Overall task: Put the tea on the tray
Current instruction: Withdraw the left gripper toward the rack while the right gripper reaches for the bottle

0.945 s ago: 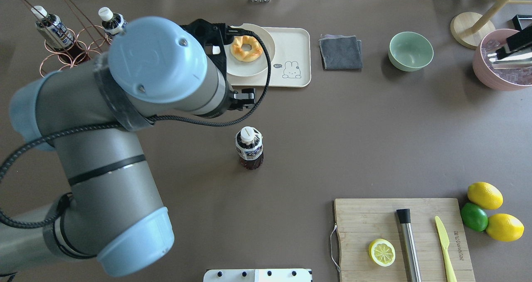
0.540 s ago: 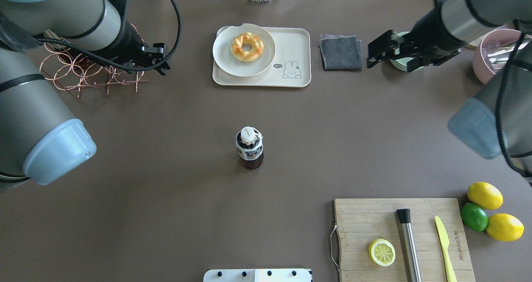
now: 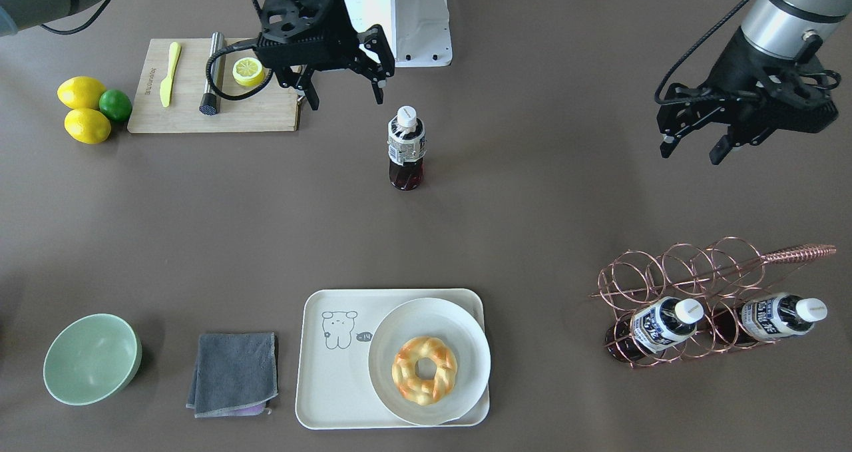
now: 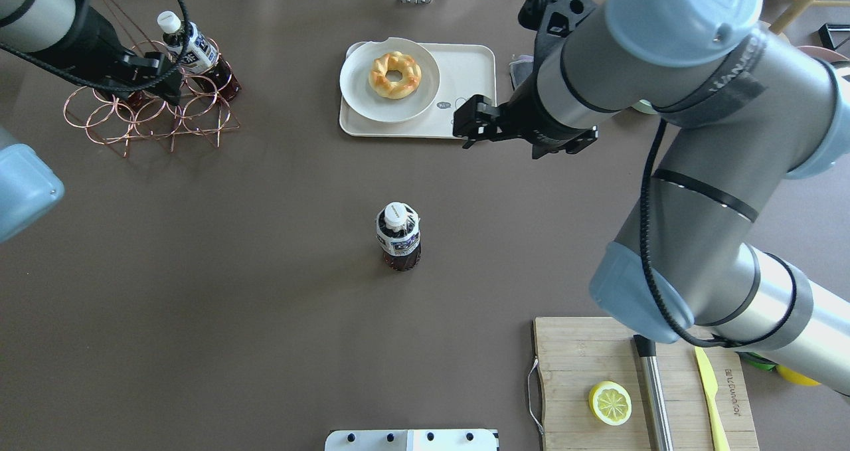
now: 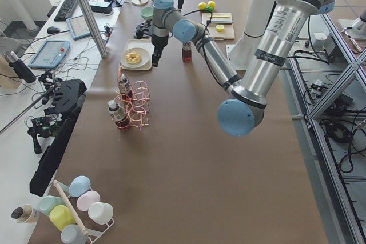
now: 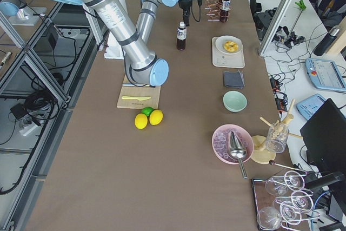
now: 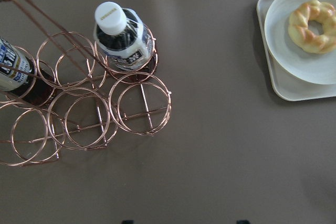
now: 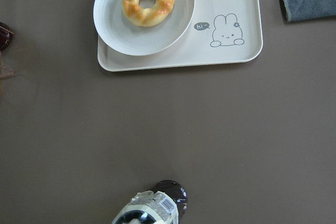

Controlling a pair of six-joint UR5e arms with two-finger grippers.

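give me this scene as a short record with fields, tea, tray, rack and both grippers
tea: upright on the bare table, mid-table, held by nothing
tray: far side of the table, cartoon corner free
plate: on the tray, holds a ring pastry
wire rack: holds two more bottles
left gripper: open, empty, near the wire rack
right gripper: open, empty, in the air between tea and tray
status: tea not yet on tray

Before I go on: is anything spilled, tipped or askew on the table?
Nothing is spilled or tipped. Only the plate sits off-centre, overhanging the tray's corner. The tea stands upright.
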